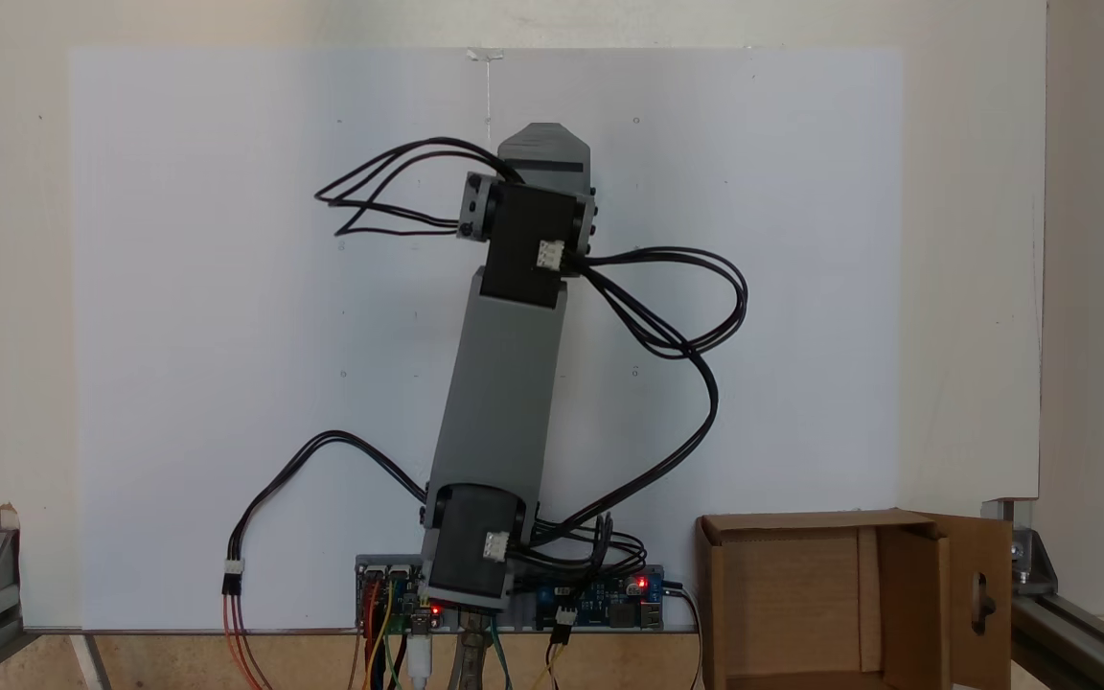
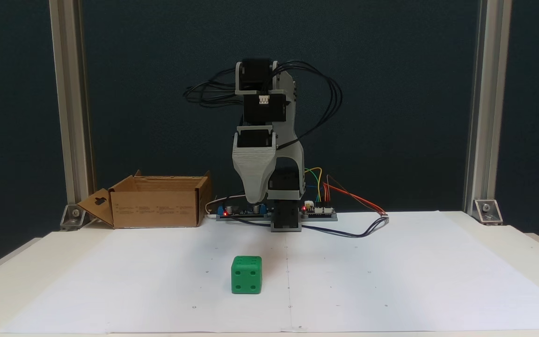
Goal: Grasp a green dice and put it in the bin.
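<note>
1. White paper sheet [image 2: 391, 281] is laid over the table.
2. Green dice [image 2: 246, 274] is placed on it, in front of the arm, untouched.
3. Gripper [image 2: 253, 199] is pointed down; its opening cannot be judged.
4. Bin [image 2: 157, 206] is set beside the base.

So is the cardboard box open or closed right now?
Open: the bin has its flaps folded out, and its bare cardboard inside shows from above in a fixed view.

1. A fixed view looks straight down from above the desk [image 1: 226, 335], near enough that the arm [image 1: 504, 383] spans most of its height.
2. A fixed view stands low off the desk's front edge, facing the arm [image 2: 269, 140] head-on.
3. Shared in both: arm, white paper sheet [image 2: 391, 281], bin [image 1: 801, 604] [image 2: 157, 206].
</note>
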You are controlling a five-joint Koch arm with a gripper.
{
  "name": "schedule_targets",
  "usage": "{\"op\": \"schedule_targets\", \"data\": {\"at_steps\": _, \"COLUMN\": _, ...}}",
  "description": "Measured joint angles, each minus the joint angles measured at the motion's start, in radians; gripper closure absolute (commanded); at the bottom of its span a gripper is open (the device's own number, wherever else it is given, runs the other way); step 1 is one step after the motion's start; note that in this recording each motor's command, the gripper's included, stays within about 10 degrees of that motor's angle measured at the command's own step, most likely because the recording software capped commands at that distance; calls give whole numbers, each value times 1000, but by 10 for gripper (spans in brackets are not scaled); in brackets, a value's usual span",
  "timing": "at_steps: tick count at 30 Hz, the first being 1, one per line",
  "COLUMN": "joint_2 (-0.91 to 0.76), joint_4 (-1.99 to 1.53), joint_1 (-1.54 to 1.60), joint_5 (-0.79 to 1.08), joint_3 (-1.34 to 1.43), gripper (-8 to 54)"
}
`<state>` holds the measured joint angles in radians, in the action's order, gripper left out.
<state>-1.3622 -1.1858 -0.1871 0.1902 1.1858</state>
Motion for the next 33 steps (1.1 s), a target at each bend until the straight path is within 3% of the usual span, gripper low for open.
{"op": "schedule_targets", "data": {"at_steps": 33, "joint_2": 183, "joint_4": 31, "joint_1": -31, "joint_5": 0, "joint_3": -69, "gripper": 20}}
